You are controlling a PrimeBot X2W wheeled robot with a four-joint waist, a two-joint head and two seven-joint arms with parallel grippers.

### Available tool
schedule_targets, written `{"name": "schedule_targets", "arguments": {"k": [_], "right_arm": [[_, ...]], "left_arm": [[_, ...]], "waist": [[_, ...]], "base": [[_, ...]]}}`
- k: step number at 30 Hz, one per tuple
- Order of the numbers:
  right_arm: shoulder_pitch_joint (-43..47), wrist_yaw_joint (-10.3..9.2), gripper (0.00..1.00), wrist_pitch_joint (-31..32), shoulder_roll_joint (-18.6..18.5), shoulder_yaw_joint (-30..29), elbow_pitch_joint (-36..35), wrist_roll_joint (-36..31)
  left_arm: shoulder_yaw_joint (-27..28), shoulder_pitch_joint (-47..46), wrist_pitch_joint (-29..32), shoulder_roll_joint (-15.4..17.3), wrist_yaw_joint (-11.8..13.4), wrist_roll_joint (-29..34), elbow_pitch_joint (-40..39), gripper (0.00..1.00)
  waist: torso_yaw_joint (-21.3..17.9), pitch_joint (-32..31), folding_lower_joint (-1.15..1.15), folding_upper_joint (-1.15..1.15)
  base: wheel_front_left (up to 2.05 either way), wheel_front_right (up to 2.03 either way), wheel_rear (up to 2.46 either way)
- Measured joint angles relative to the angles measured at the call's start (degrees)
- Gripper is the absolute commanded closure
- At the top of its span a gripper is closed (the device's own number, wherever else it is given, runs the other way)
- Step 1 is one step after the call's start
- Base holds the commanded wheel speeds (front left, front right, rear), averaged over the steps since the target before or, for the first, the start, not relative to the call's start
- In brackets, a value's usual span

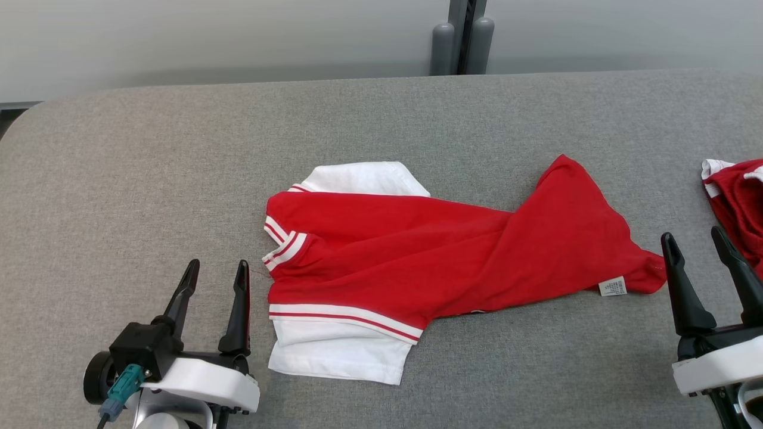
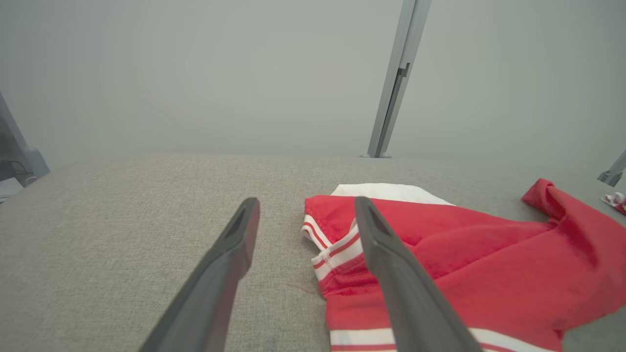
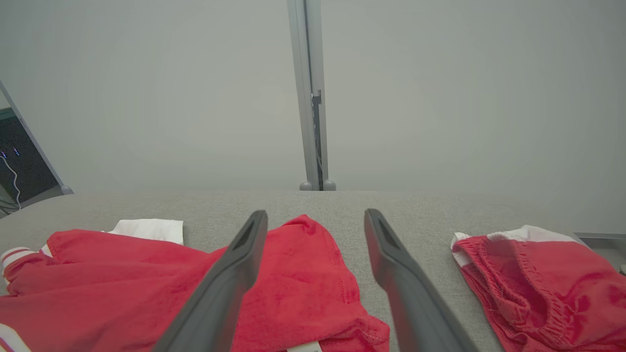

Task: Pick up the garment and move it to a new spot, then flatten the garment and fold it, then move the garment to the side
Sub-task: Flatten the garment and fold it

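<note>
Judging the garment [image 1: 417,250], lying twisted at the centre of the frame on the grey table [image 1: 149,149], as not yet flattened or folded, with left gripper [image 1: 216,268] at lower left and right gripper [image 1: 694,235] at lower right both spread and empty.

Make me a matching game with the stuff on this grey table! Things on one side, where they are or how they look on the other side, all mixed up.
Things:
1. red and white shirt
2. other red garment
3. left gripper
4. white label

Descriptions:
A. open and empty, beside the shirt's striped trim
B. at the far right of the table
C. lying twisted in the middle
D. on the shirt's edge, close to the right gripper

Pairs: 1-C, 2-B, 3-A, 4-D
</note>
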Motion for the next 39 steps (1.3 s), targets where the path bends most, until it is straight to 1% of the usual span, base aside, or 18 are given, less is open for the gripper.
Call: {"name": "schedule_targets", "arguments": {"k": [7,11,16,20,23,25,26,27,33,39], "right_arm": [[0.49,0.0,0.0,0.49,0.04,-0.04,-0.05,0.09],[0.49,0.0,0.0,0.8,0.16,0.89,0.59,0.35],[0.75,0.0,0.0,0.78,0.53,1.33,2.15,1.04],[0.82,0.0,0.0,0.46,0.64,1.89,3.75,1.62],[0.84,0.0,0.0,0.27,0.55,1.93,5.25,2.14],[0.84,0.0,0.0,-0.18,0.46,1.86,5.87,2.63],[0.83,0.0,0.0,-0.21,0.44,1.71,6.37,2.71],[0.85,0.0,0.0,-0.23,0.36,1.6,6.86,2.77],[0.82,-0.01,0.0,-0.75,-0.31,0.67,9.87,4.2],[-0.99,-0.01,0.0,-0.8,-2.37,1.03,14.8,6.61]], "left_arm": [[-0.87,-0.15,1.16,0.65,-0.15,-0.01,0.36,0.0],[-2.77,-0.39,3.77,1.03,-2.25,-0.52,2.85,0.0],[-5.27,0.12,8.18,-0.36,-4.93,-3.3,8.28,0.0],[-6.1,0.85,10.05,-1.04,-5.72,-4.65,12.76,0.0],[-6.02,0.29,10.32,-1.31,-6.38,-5.37,15.05,0.0],[-6.14,-0.5,10.72,-1.4,-7.27,-6.05,16.17,0.0],[-6.23,-0.71,10.76,-1.48,-7.71,-6.23,16.57,0.61],[-6.23,-0.97,10.76,-1.44,-7.77,-6.23,16.93,1.0],[-6.46,-2.01,10.37,-1.52,-8.17,-6.55,18.25,1.0],[-6.83,-3.03,9.6,-1.29,-8.25,-6.37,18.47,1.0]], "waist": [[0.21,-0.12,0.0,0.0],[0.28,0.11,0.0,0.0],[0.0,0.68,0.0,0.0],[-0.4,1.37,0.0,0.0],[-0.7,1.77,0.0,0.0],[-0.87,2.01,0.0,0.0],[-0.95,2.07,0.0,0.0],[-1.03,2.12,0.0,0.0],[-1.16,2.59,0.0,0.0],[-0.99,3.87,0.0,0.0]], "base": [[0.0,0.0,0.0],[0.0,0.0,0.0],[0.0,0.0,0.0],[0.0,0.0,0.0],[0.0,0.0,0.0],[0.0,0.0,0.0],[0.0,0.0,0.0],[0.0,0.0,0.0],[0.0,0.0,0.0],[0.0,0.0,0.0]]}}
